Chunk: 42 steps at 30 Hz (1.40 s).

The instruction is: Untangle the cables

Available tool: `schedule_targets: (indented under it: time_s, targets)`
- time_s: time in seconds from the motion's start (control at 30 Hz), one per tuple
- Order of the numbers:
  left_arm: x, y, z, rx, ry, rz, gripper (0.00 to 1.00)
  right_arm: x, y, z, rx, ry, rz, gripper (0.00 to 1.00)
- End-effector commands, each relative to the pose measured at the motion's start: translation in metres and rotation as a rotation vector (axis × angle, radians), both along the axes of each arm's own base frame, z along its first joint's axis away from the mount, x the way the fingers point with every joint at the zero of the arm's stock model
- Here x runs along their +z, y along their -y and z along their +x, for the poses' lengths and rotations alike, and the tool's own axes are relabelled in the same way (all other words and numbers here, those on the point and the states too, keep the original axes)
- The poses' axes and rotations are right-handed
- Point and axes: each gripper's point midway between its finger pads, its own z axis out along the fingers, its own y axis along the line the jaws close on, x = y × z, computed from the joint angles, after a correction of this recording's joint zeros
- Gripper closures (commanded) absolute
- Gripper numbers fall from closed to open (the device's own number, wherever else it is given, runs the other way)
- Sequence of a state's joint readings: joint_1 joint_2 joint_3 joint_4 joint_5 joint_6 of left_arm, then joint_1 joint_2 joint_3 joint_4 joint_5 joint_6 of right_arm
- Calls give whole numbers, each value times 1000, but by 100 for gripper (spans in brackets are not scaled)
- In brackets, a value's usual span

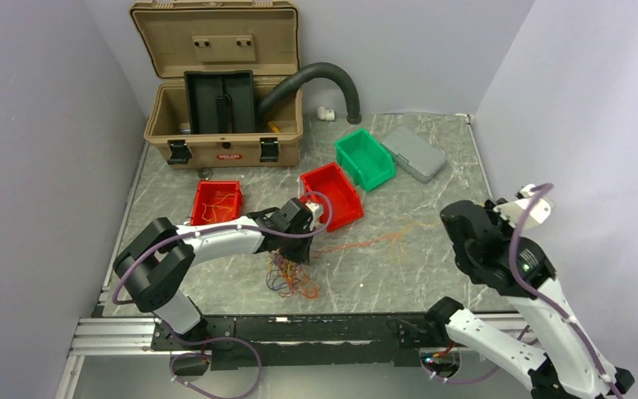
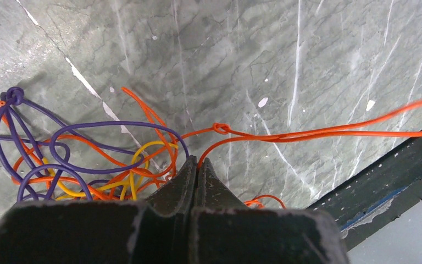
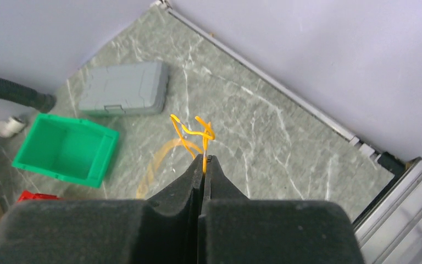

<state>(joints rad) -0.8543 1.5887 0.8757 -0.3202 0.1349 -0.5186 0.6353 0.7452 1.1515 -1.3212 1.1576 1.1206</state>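
The left fingers are pressed fully together, their tips down in the tangle of cables (purple, orange and yellow loops). The tangle lies on the grey marbled surface near its front edge, left of the middle. Purple wire meets the closed tips from the left and orange wire from the right, so they seem to be pinching a strand of the tangle, though the contact itself is hidden under the tips. From a small knot just beyond the tips, two orange strands run off to the right across the surface.

The right fingers are closed tight too, gripping a kinked yellow strand that sticks up out of their tips. They hold it raised above the right part of the surface, and a blurred loop of the same colour hangs below it.

At the back stand an open tan case with a black hose arching out of it, a green bin, a grey box and two red bins. The left red bin holds some orange wire, while the right red bin sits just beside the left wrist.
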Motion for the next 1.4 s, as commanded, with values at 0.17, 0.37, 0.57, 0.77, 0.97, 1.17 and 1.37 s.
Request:
schedule_targets:
  time_s: [0.17, 0.37, 0.57, 0.77, 0.97, 1.17, 1.37]
  targets:
    - [2, 5, 6, 17, 8, 6, 100, 73, 15, -12, 88, 224, -9, 100]
    - [4, 9, 6, 9, 16, 7, 100, 104, 7, -12, 205, 307, -14, 100]
    - [18, 15, 10, -19, 92, 60, 100, 104, -28, 7, 366, 251, -14, 100]
    - [0, 8, 2, 0, 43, 92, 100, 150, 10, -15, 242, 361, -72, 100]
    - [-19, 0, -2, 39, -24, 124, 100, 191, 60, -48, 18, 381, -153, 100]
    - [-28, -7, -4, 55, -38, 154, 100, 216, 89, -76, -77, 437, -162, 100]
    - [-7, 9, 1, 27, 13, 77, 100, 195, 42, -39, 150, 385, -139, 100]
